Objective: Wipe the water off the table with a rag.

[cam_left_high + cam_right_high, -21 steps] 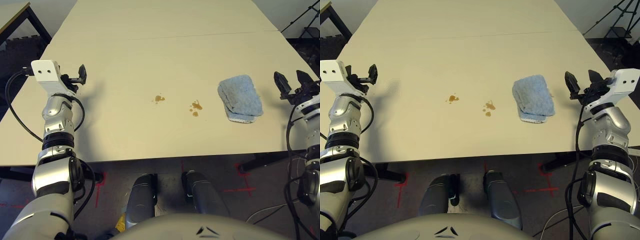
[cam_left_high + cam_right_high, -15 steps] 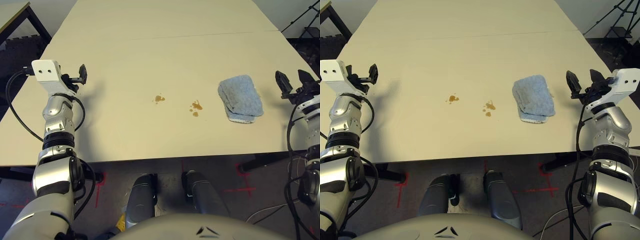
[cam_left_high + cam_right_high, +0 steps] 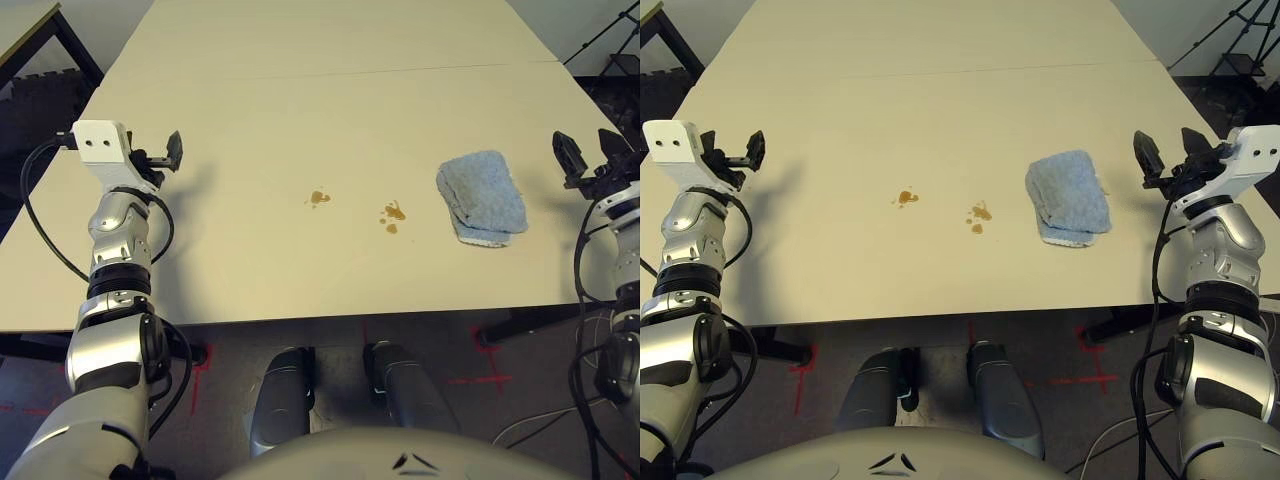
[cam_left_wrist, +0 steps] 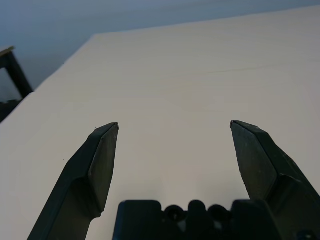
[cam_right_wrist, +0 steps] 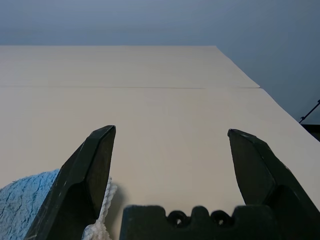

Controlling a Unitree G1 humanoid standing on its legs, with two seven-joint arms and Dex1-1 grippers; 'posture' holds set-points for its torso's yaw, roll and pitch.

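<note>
Near edge of the counter first: bare cream surface, with room for a sloppy wipe to drag liquid toward the robot and over the side. Next, the folded light-blue terry rag, flat on the counter to the right of the spill, just inboard of the right end effector. Fingers wide apart there, nothing between them, rag outside the grip. Main risk, probably: closing on air, or pinching just the top layer because of a bad sideways line-up, then unfolding or dropping the cloth. Also possible to shove it leftward into the drops with a low approach.

Then the brownish-orange water: nearer cluster between the rag and the farther cluster. Too light a press, likely smearing; too hard, likely bunching the cloth or losing hold of it. Easy to miss the tiny outlying specks too.

Over on the left, the other end effector, also spread and empty. Farther out, a thin seam, maybe a trap for stray liquid after a long sweep.

Brands, labels, writing: nothing readable.
</note>
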